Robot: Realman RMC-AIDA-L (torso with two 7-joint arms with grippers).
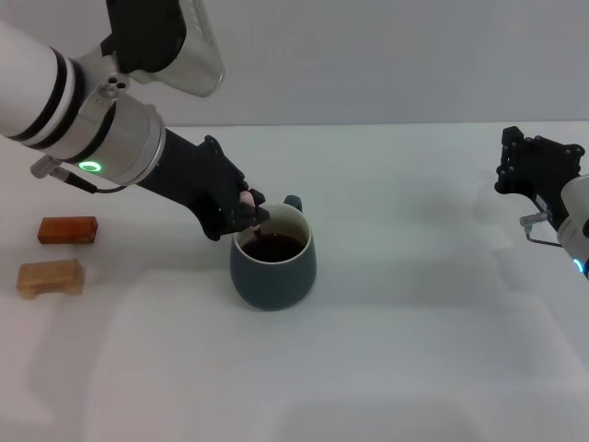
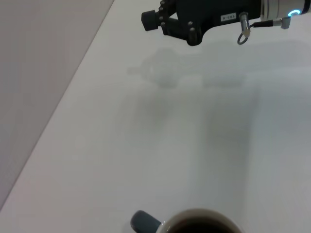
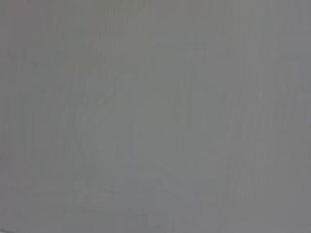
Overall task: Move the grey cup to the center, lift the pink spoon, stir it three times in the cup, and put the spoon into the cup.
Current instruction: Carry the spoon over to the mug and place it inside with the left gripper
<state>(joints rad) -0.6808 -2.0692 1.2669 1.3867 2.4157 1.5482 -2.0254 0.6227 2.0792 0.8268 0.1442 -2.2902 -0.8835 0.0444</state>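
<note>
The cup (image 1: 273,269) looks smooth, matt glazed ceramic, its liquid glossy. The counter (image 1: 414,350) is matt white. Both blocks (image 1: 67,229) look wooden, the orange-brown one slightly shiny.

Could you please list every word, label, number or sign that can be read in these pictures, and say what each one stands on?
Small white label on the right gripper, seen in the left wrist view: printing too small to read.
Grey cup: no writing visible.
Left gripper, at the cup's rim: no readable marking.
Orange-brown block and tan block: no writing visible.
Right wrist view: plain grey surface, no text.
So nothing here can actually be read.
</note>
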